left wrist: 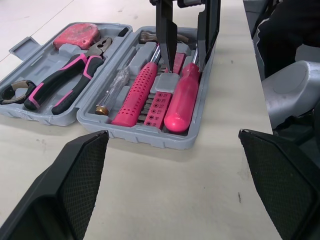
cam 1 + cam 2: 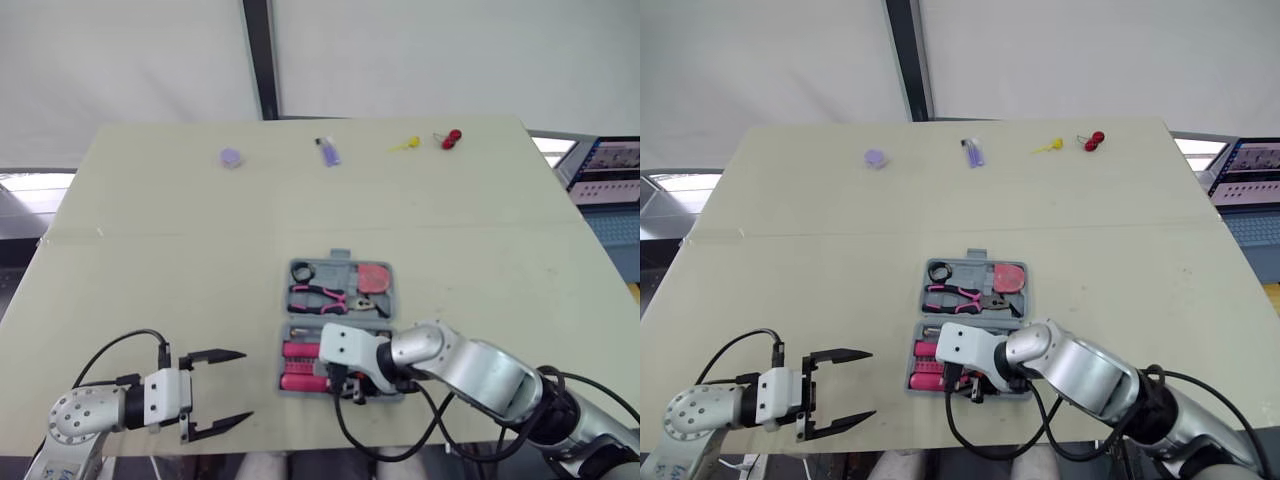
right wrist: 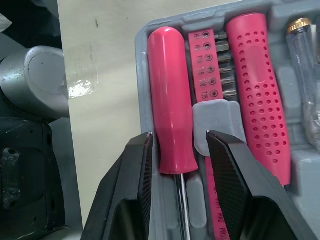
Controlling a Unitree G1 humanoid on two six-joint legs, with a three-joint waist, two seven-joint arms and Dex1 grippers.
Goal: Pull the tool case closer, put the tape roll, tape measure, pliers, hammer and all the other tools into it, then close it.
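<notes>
Right gripper [image 3: 177, 145] seen spread astride the screwdriver [image 3: 170, 100] inside the open tool case [image 1: 145, 139]; left gripper [image 2: 244, 385] held agape, near left.

Right gripper [image 3: 179, 140] masks the tool case's [image 1: 145, 136] 5 o'clock corner. Screwdriver [image 3: 170, 95] shaft cut off by the view's edge. Hammer [image 1: 148, 36] partly hidden behind gripper fingers. At the table [image 2: 150, 250] 12 o'clock edge, purple piece [image 2: 232, 157], violet piece [image 2: 329, 151], yellow piece [image 2: 404, 145], red piece [image 2: 451, 138]: too small to identify.

Both arms low; left tool [image 2: 247, 384] spread wide; right tool [image 3: 177, 137] parted, forearm angled inward.
</notes>
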